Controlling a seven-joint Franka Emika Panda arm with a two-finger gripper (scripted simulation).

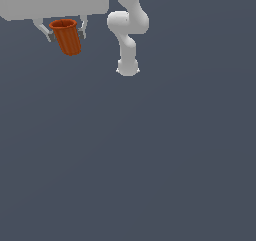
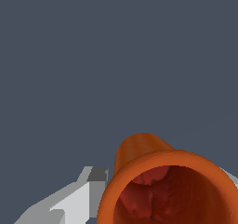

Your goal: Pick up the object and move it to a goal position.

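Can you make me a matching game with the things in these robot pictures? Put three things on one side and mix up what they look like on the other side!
Things:
1. cup
2. gripper
3. floor

Descriptions:
A. plain dark blue-grey, filling most of both views
B. white, with a finger on each side of something
C. orange-red, with a round rim and a darker inside

Pairs: 1-C, 2-B, 3-A

In the exterior view the cup sits between the gripper's fingers, near the top on the exterior view's left. The wrist view looks into the cup's dark inside.
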